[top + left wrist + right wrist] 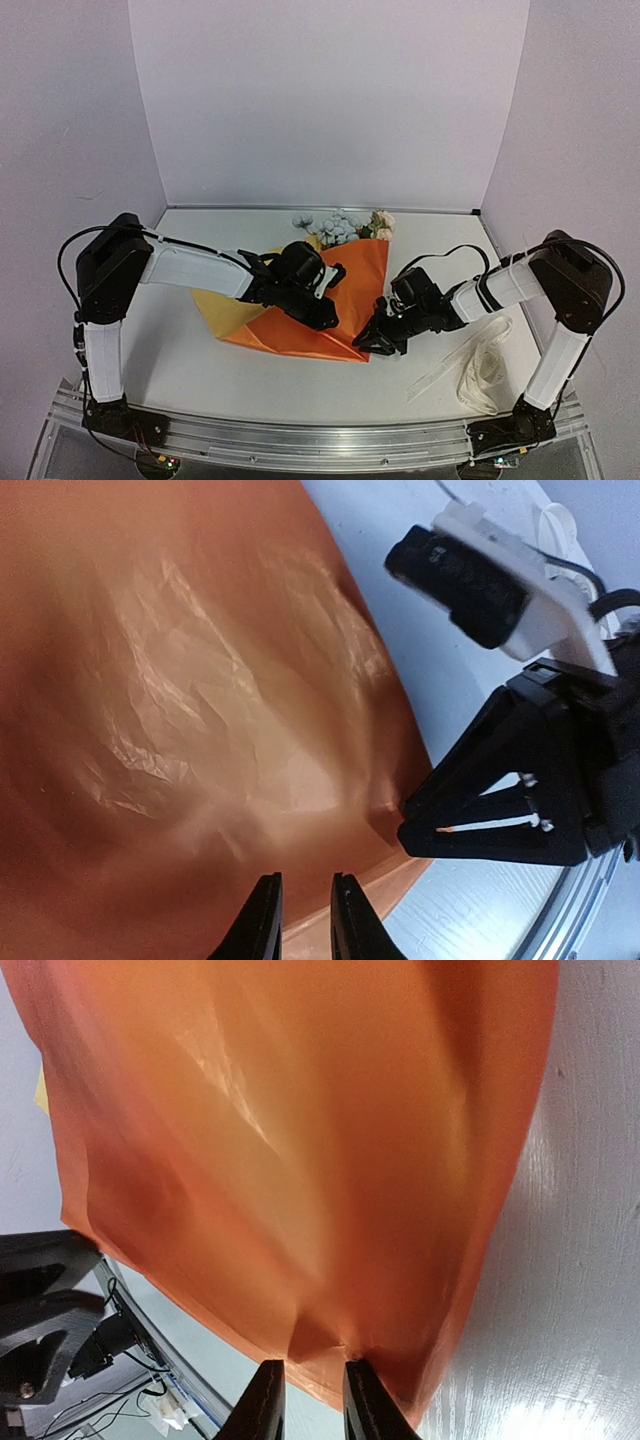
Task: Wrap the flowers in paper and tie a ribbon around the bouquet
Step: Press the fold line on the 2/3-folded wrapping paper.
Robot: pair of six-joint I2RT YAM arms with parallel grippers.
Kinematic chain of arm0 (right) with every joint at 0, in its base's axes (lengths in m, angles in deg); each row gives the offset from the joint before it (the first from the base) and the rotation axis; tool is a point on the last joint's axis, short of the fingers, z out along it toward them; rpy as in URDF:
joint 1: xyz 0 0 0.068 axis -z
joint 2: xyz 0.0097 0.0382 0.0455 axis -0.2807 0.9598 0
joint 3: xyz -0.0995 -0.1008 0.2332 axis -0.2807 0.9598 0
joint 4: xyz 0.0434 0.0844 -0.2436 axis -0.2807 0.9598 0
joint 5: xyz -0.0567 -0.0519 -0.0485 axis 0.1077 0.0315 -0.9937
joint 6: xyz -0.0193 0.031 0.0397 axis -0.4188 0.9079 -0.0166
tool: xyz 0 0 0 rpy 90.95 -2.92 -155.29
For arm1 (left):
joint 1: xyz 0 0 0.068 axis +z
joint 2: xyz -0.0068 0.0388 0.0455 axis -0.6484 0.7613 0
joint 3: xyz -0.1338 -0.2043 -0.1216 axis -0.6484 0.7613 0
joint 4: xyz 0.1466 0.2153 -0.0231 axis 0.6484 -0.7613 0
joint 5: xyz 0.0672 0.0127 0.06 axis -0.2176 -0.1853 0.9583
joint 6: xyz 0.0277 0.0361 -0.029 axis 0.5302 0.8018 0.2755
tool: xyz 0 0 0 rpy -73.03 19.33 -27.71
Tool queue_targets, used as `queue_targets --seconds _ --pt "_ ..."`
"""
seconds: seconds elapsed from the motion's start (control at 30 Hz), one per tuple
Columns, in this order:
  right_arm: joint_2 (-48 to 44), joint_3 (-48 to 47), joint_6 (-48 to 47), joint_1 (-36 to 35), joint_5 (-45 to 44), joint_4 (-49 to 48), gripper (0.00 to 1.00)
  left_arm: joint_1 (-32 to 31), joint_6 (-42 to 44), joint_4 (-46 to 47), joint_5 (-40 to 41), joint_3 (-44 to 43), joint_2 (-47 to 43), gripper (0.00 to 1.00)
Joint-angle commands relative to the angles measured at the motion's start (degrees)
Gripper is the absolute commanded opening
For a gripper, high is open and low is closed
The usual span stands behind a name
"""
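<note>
The orange paper (355, 290) lies folded round the flowers (335, 225) mid-table (200, 370), blooms poking out toward the far edge. The right gripper (312, 1365) pinches the paper's near corner, jaws nearly closed. The left gripper (305, 880) hangs over the paper, jaws narrowly apart, gripping nothing. The ribbon (480, 365) lies by the near right corner

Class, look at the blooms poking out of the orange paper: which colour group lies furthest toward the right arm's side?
The cream blooms, at the bunch's right end, past the paper; the pale blue blooms lie to their left.
</note>
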Motion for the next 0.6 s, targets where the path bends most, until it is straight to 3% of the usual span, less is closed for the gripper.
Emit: queue_targets --seconds 0.0,0.57 --pt "-1.4 -1.9 0.0 -0.3 -0.7 2.6 0.21 0.0 -1.7 4.3 -2.7 2.3 2.1 0.16" --pt "3.2 -7.5 0.3 3.4 0.2 4.3 0.22 -0.7 -5.8 4.4 0.2 8.2 4.4 0.0"
